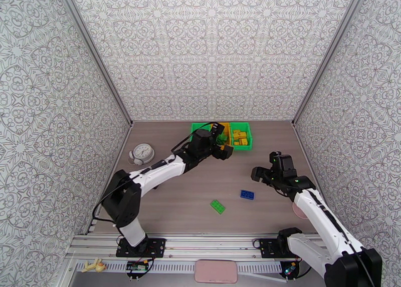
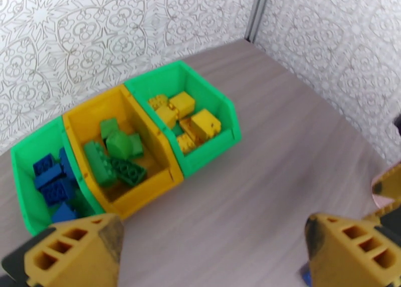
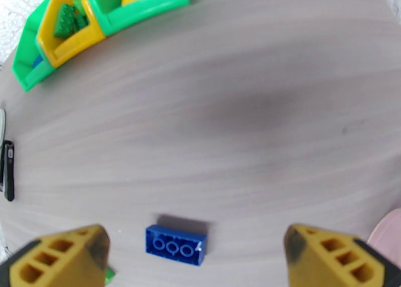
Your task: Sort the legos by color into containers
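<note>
Yellow fingers (image 3: 60,258) of the right end effector (image 3: 200,257) stand wide apart and empty, hanging over the blue brick (image 3: 176,245), which lies flat on the bench (image 3: 240,132) toward its near edge, right of middle. The brick sits closer to the left finger than the right and slightly askew. My worry is that a closing stroke would meet one end first and shove or spin it rather than pinch it. Its long side also runs along the closing line, so the hold would be on the short ends and could pivot.

The green brick (image 1: 217,206) lies near it, to the left, and a sloppy descent could knock it. The plate (image 3: 386,233) sits just off to the right, within reach of a wide swing.

The left end effector (image 2: 213,255) is likewise spread and empty, hovering before the bins (image 1: 220,128) at the middle of the far edge. Blue bricks are in the left bin (image 2: 22,183), green ones in the yellow middle bin (image 2: 150,193) and yellow ones in the right bin (image 2: 210,153). Bin colour does not match contents, so a wrong drop is easy. Reaching the left bin would also take the right arm across the left arm's place, risking a clash.
</note>
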`<state>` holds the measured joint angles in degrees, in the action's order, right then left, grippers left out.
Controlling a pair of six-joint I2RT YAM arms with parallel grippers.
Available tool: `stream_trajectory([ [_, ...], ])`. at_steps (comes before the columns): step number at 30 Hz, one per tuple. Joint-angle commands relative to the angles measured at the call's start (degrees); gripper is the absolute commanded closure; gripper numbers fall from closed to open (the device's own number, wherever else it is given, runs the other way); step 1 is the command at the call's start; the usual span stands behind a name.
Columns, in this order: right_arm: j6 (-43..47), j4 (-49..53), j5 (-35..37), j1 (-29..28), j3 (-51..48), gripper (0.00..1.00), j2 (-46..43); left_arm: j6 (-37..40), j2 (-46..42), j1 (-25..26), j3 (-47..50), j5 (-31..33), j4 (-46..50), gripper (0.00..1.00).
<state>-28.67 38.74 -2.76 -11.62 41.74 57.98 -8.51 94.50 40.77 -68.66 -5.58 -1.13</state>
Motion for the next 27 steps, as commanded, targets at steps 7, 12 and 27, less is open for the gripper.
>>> stream_trajectory([
  [7,-15.89,2.96,10.63,-12.80,-2.23,0.02,2.57,6.81,-18.98,-0.49,19.55,-8.22,3.93,0.00],
  [12,-21.15,3.46,14.11,-19.83,-1.99,0.02,6.07,9.60,-26.19,-0.87,26.61,-12.22,4.03,0.00],
  [27,-21.57,-2.47,14.79,-24.07,1.12,0.01,21.55,8.58,-29.43,0.01,35.50,-13.92,-3.97,0.00],
])
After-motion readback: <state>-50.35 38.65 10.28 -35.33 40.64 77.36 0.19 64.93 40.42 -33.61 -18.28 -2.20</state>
